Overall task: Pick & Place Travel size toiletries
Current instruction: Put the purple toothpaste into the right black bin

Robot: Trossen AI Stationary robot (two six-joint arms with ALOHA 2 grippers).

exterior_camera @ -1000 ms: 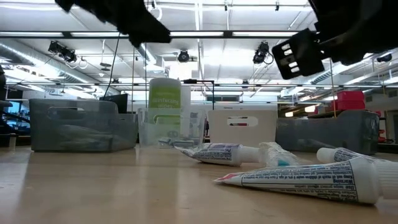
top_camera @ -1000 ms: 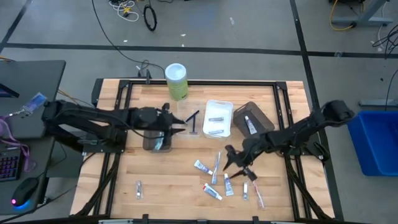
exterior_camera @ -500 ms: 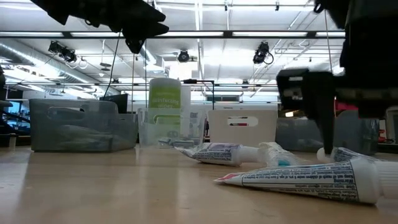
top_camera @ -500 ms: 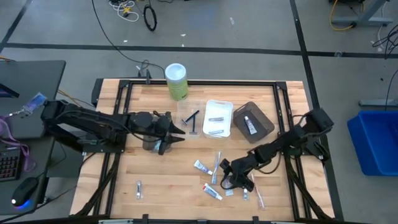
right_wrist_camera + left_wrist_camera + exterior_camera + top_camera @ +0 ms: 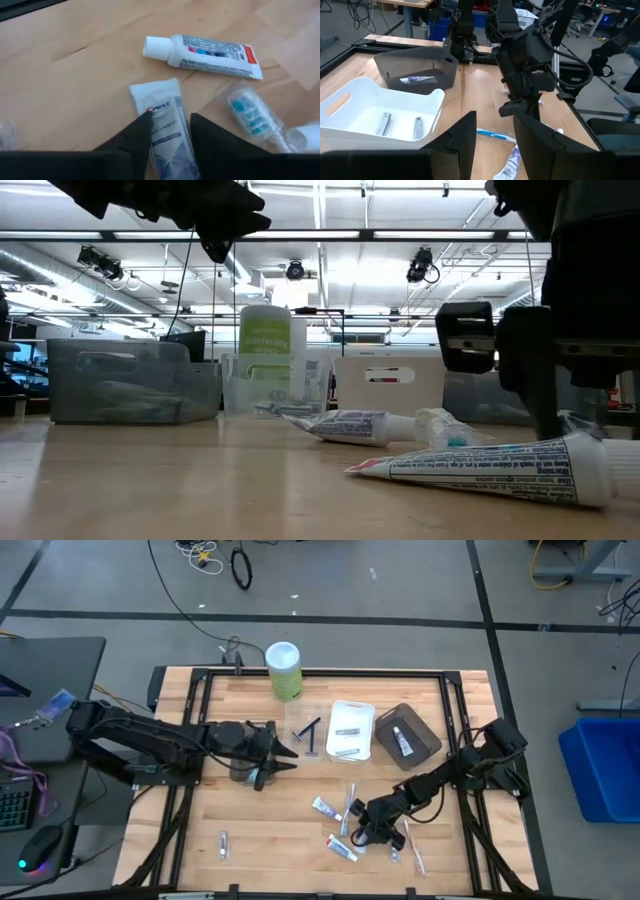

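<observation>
Several small toiletries lie flat on the wood near the table's near-right: a white Crest tube, a red-ended tube, a blue-bristled toothbrush in clear wrap, another tube, a pink toothbrush and a silver piece. My right gripper is low over them, open, with the Crest tube between its fingers. My left gripper hovers open over the table's middle left, beside a grey tray. It holds nothing. My right gripper comes from above, pointing down, with one finger on each long side of the Crest tube's flat crimped end. The tube lies flat on the table. Whether the fingers touch it I cannot tell.
A tall green bottle stands at the far edge. A clear tray holds two dark blue razors, a white tray holds silver pieces and a grey tray holds a tube. A small silver piece lies on the wood at the near left.
My right gripper has moved down and toward the table's near-left, from above the tubes to table height around the Crest tube. My left gripper has shifted slightly toward the near edge. The toiletries have stayed where they were.
</observation>
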